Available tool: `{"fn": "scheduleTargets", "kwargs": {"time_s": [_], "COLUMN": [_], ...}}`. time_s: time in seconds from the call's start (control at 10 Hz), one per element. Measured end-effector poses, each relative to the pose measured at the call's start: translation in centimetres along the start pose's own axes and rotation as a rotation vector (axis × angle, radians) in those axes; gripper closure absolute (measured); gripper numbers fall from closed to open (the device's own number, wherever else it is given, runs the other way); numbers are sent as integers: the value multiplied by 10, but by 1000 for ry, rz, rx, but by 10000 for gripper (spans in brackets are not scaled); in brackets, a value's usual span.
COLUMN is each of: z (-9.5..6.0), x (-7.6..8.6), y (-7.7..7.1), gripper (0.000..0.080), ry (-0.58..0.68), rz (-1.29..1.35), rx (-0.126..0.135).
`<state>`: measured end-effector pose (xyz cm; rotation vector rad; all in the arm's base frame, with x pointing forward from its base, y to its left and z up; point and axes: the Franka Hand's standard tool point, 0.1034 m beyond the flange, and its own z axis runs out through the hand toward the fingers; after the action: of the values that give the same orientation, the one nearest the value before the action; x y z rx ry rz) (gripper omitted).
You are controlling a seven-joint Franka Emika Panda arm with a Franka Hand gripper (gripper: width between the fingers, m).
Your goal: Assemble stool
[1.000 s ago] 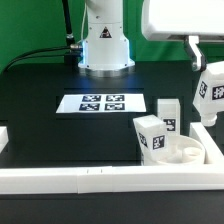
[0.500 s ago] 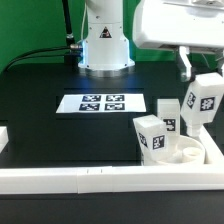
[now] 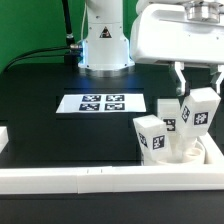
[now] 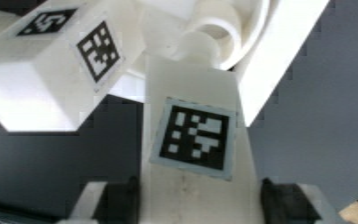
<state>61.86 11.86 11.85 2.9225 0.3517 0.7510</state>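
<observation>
Clamping a tilted leg block [image 3: 197,113], pincer [image 3: 198,88] hangs over seat [image 3: 204,153].

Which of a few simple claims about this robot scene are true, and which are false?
1. The gripper clamps a tagged leg block. True.
2. The marker board lies inside the seat. False: it lies flat on the table, to the exterior view's left of the seat.
3. A second leg block stands upright near the seat. True.
4. The table is white. False: it is black.
</observation>
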Motion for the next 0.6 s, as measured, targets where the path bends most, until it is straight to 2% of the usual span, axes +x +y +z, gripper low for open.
{"fn": "scheduleTargets", "kwargs": {"time_s": [0.6], "z": [13], "x": [-5], "y": [-6], "gripper": [477], "ry": [-13], "rz": [4], "rx": [-4]}}
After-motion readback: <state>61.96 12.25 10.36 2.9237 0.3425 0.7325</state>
